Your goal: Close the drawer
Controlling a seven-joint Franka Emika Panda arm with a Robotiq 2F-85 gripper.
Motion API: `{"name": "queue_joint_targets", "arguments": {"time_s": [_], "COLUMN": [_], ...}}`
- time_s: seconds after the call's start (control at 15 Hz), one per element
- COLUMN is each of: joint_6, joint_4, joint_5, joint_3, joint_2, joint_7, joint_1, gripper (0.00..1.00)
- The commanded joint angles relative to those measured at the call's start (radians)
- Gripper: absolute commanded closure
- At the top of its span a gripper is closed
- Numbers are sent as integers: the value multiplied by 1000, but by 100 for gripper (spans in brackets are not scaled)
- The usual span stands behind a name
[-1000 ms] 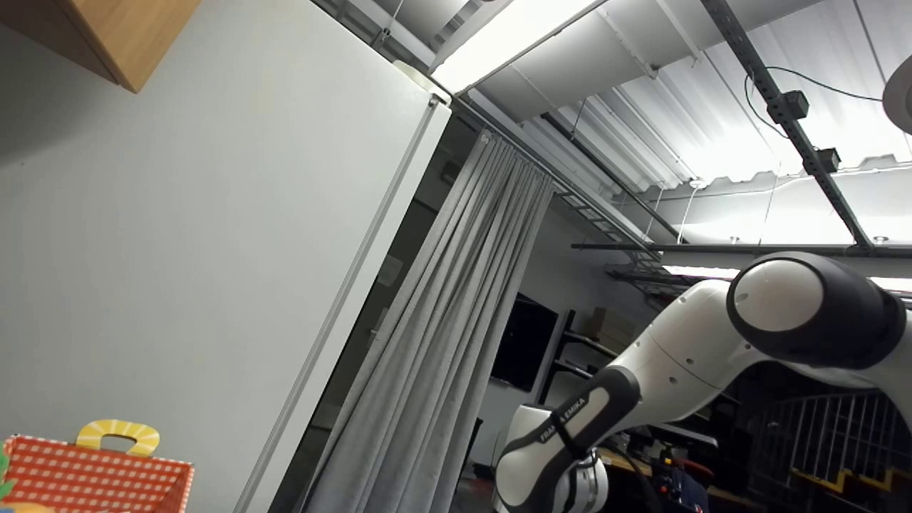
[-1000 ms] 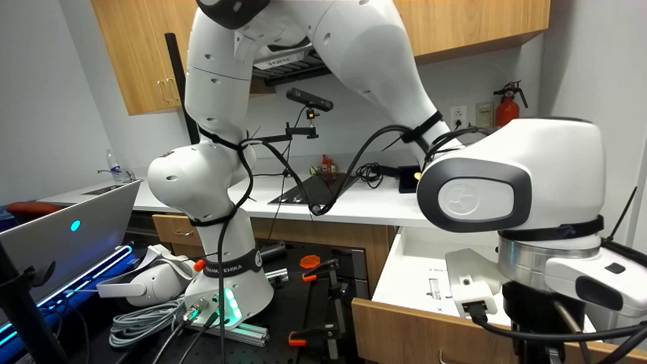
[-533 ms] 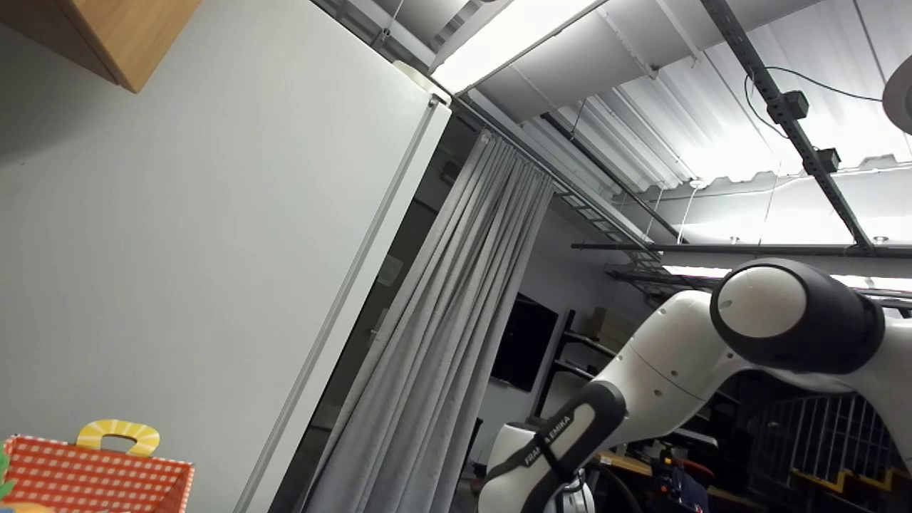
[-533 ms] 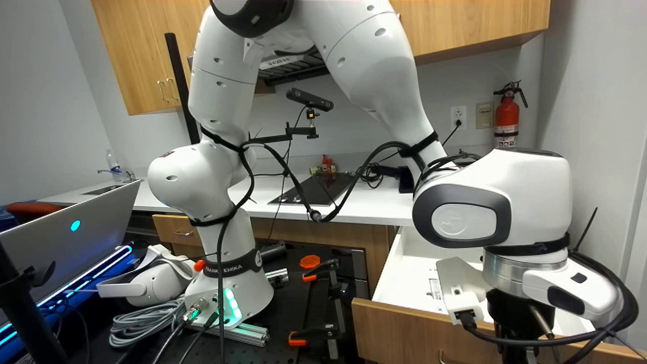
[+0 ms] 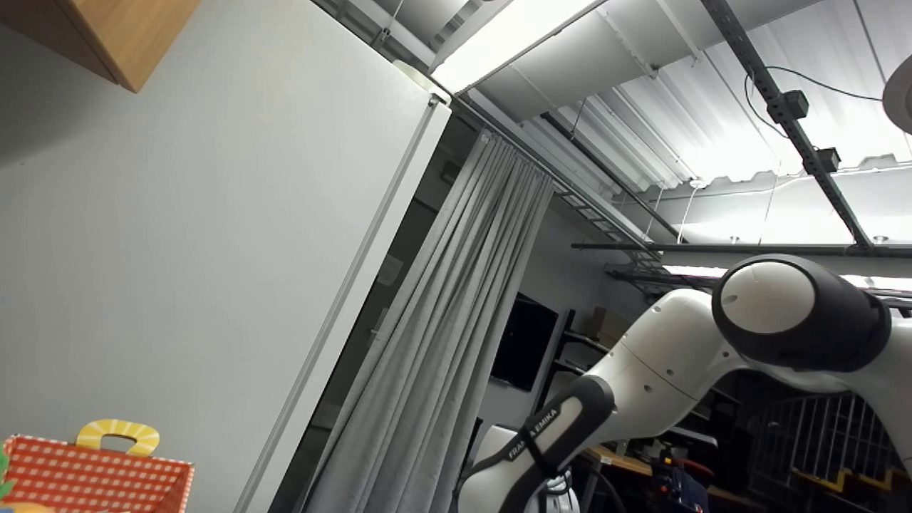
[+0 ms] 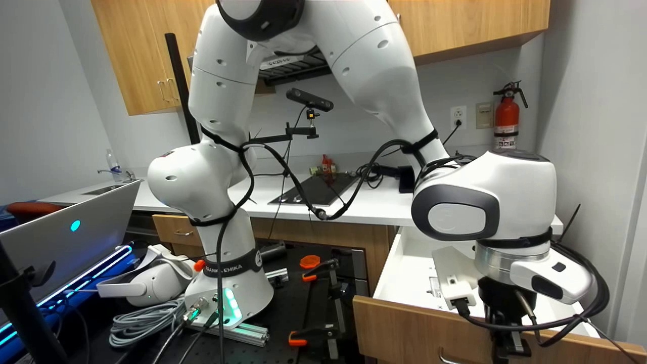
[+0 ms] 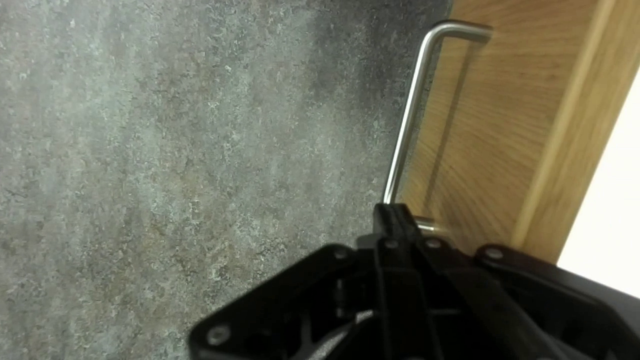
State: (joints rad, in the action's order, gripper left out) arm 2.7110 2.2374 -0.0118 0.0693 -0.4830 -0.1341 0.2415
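The drawer stands open. Its wooden front [image 6: 399, 328] and white interior [image 6: 404, 283] show at the lower right in an exterior view. In the wrist view the wooden front [image 7: 500, 125] runs along the right side, with its metal bar handle [image 7: 410, 110] to the left. My gripper [image 7: 392, 212] is shut, its black fingertips together and holding nothing visible. It covers the handle's lower end; I cannot tell whether it touches. In an exterior view the gripper [image 6: 510, 344] points down at the drawer front, right of the handle [image 6: 442, 355]. The drawer is out of view in the frame with the curtain.
A white countertop [image 6: 263, 196] lies above the drawer, with a black cooktop [image 6: 318, 189]. Clamps [image 6: 331, 303] lie beside the robot base. Cables [image 6: 571, 323] loop from the wrist. A wall [image 6: 596, 101] stands at the right. A checkered box [image 5: 92, 474] shows low in an exterior view.
The wrist and gripper have moved left in an exterior view, first lowering, then rising slightly toward the counter. The drawer front has shifted very slightly inward in the last half second.
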Motion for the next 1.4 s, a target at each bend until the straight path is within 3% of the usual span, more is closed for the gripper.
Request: {"name": "queue_joint_targets", "arguments": {"time_s": [0.0, 0.8, 1.33], "joint_6": [21, 77, 67], "joint_4": [16, 67, 8], "joint_5": [79, 373, 501], "joint_3": [-63, -329, -464], "joint_2": [6, -9, -75], "joint_7": [-72, -250, -289], "joint_1": [37, 98, 87], "gripper": [100, 100, 100]}}
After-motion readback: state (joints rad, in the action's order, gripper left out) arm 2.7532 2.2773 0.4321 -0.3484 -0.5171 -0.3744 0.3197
